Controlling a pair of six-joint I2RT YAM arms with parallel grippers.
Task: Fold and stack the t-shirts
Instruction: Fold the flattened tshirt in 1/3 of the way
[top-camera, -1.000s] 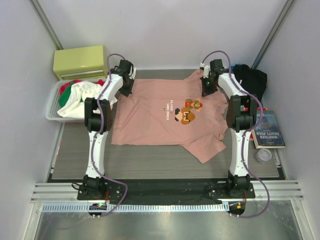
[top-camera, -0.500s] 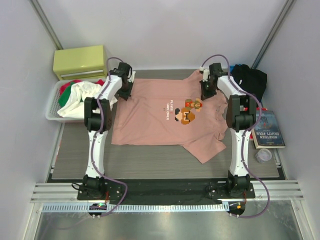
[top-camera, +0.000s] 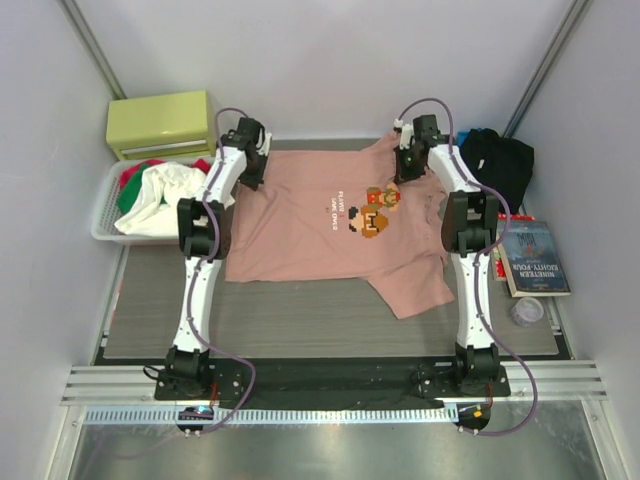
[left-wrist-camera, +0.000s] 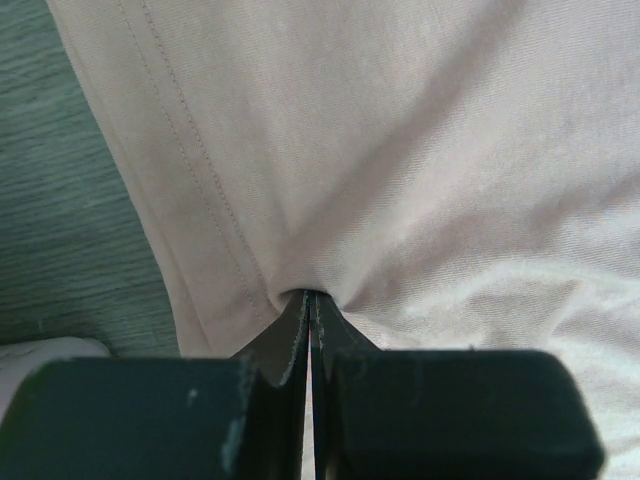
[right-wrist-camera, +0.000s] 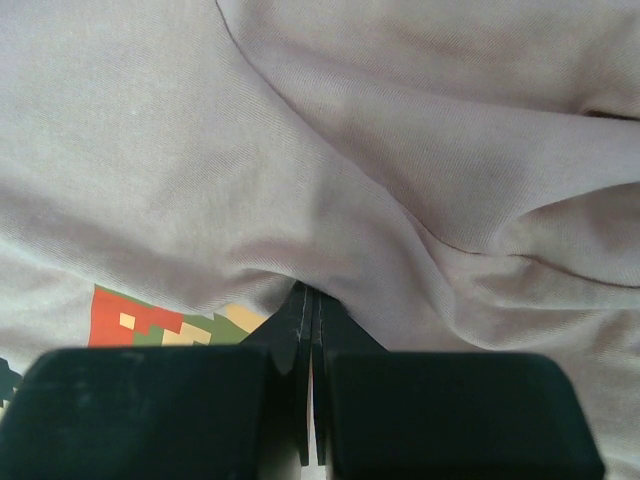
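A salmon-pink t-shirt (top-camera: 300, 225) with a pixel-character print (top-camera: 375, 210) lies spread on the grey mat, one sleeve trailing toward the near right. My left gripper (top-camera: 250, 172) is shut on the cloth at the shirt's far left edge; in the left wrist view the fabric (left-wrist-camera: 400, 150) bunches into the closed tips (left-wrist-camera: 310, 296) beside a stitched hem. My right gripper (top-camera: 408, 165) is shut on the cloth at the far right, just past the print (right-wrist-camera: 130, 320), with folds gathering at its tips (right-wrist-camera: 308, 290). A black t-shirt (top-camera: 500, 165) lies crumpled at the far right.
A white basket (top-camera: 103, 215) with white, red and green clothes sits at the left. Behind it stands a yellow-green box (top-camera: 160, 122). A book (top-camera: 535, 258) and a small clear object (top-camera: 527, 310) lie at the right edge. Walls close in on three sides.
Both grippers have moved toward the far wall with the pink shirt pinched. The shirt has slid away from the arms' bases, and its near edge and print now sit farther back.
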